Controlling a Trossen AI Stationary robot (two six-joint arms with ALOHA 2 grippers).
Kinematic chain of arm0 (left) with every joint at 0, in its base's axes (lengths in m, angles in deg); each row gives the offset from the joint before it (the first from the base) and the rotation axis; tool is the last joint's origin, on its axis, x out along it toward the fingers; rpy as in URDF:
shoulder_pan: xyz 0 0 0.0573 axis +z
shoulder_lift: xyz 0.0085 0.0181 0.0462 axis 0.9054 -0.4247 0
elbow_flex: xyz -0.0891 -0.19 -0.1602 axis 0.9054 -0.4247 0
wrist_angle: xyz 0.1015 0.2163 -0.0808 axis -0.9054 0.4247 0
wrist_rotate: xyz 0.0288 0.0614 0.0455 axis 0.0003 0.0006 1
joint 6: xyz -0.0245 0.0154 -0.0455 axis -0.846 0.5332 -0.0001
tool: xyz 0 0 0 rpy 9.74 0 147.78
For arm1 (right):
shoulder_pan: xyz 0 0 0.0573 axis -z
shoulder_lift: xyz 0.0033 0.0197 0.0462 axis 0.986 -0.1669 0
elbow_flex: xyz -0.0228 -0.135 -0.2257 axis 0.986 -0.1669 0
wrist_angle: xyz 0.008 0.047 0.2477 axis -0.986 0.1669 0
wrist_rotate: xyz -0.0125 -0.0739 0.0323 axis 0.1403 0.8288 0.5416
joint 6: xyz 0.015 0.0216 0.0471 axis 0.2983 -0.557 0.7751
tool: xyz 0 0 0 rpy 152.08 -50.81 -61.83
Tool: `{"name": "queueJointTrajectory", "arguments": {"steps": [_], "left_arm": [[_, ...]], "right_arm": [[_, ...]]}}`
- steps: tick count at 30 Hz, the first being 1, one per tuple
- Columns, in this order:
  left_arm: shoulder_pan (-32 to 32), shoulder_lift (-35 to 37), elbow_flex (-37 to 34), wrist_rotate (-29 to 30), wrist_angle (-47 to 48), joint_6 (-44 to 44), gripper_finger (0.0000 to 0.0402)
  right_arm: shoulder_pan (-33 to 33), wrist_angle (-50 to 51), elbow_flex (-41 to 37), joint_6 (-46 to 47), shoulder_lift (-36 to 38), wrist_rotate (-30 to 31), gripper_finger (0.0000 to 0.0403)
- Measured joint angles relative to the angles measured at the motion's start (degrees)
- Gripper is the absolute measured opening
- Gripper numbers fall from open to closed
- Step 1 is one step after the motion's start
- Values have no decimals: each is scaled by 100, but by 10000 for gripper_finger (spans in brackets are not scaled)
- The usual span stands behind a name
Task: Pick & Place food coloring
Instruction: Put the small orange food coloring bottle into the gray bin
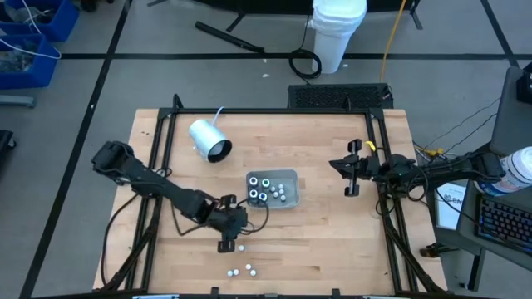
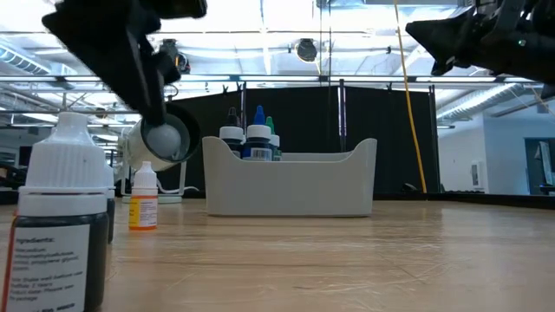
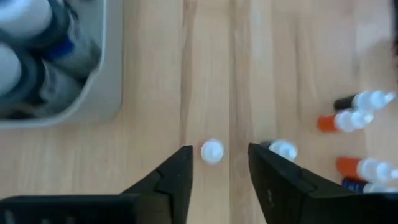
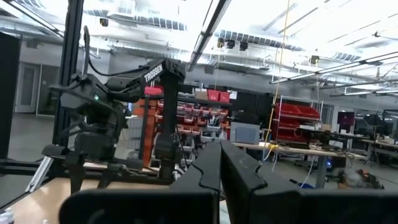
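- closest to you, one bottle (image 2: pixel 61 221) stands on the table; several bottles (image 1: pixel 272 188) already fill the tray (image 1: pixel 291 176).
- left gripper (image 3: pixel 217 171), fingers spread, hovers over a standing bottle (image 3: pixel 212 151).
- right gripper (image 1: pixel 351 174), fingers pressed together, waits aside.

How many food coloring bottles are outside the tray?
6 food coloring bottles in the left wrist view: one just ahead of the open left gripper, one beside it, four grouped farther off. More may sit out of frame.
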Motion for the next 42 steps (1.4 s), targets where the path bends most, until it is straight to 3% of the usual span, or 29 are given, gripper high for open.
{"name": "queueJointTrajectory", "arguments": {"steps": [9,22,35,38,42], "left_arm": [[261,-467,138,-533,151,86,199],[269,-1015,138,-643,-31,107,200],[269,-1059,138,-732,-73,60,200],[269,-1059,138,-748,-87,78,187],[269,-1059,138,-790,-86,324,138]], "right_arm": [[0,156,0,-122,-7,3,0],[0,148,0,-112,-15,3,0],[0,118,0,-213,-15,6,0],[0,118,0,-210,-15,5,0],[0,118,0,-203,-15,6,0]]}}
